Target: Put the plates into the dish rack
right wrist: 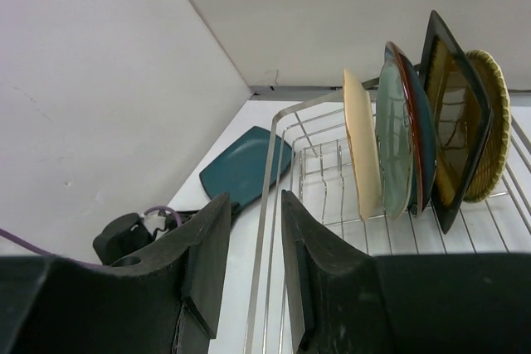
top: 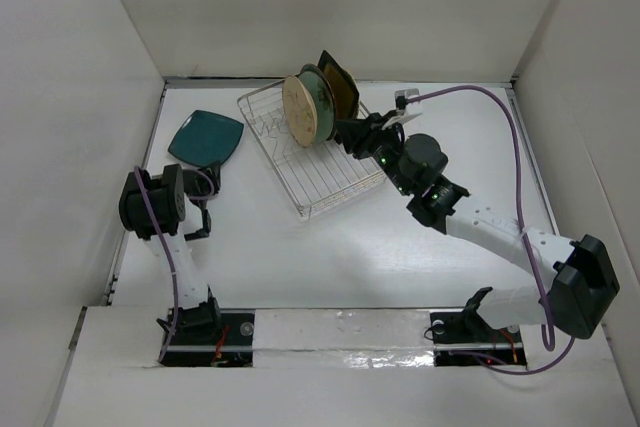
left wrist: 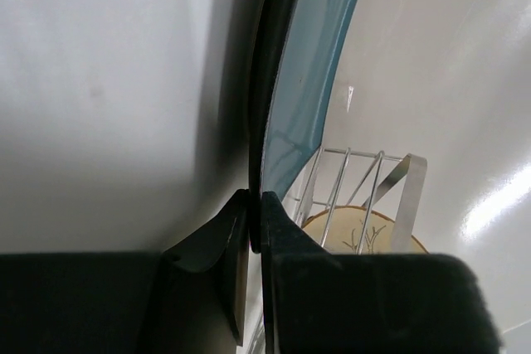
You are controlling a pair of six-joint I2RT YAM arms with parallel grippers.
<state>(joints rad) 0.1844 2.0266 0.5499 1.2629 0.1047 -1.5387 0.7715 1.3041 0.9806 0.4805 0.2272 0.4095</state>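
The teal square plate (top: pixel 206 136) is at the left, low over the table. My left gripper (top: pixel 206 175) is shut on its near edge; in the left wrist view the plate (left wrist: pixel 319 64) runs edge-on up from the gripper (left wrist: pixel 255 223). The silver dish rack (top: pixel 322 183) holds the cream plate (top: pixel 299 113), the pale green plate (right wrist: pixel 395 147), the dark blue-grey plate (right wrist: pixel 420 134), the amber square plate (top: pixel 341 84) and the yellow plate (right wrist: pixel 494 122), all on edge. My right gripper (top: pixel 352 134) is open; in the right wrist view it (right wrist: pixel 255 242) is in the air above the rack.
White walls close the table in at the left, back and right. The rack's near half, toward the left arm, has bare tines (right wrist: pixel 319 176). A purple cable (top: pixel 505 117) loops over the right arm. The teal plate also shows in the right wrist view (right wrist: pixel 241 167).
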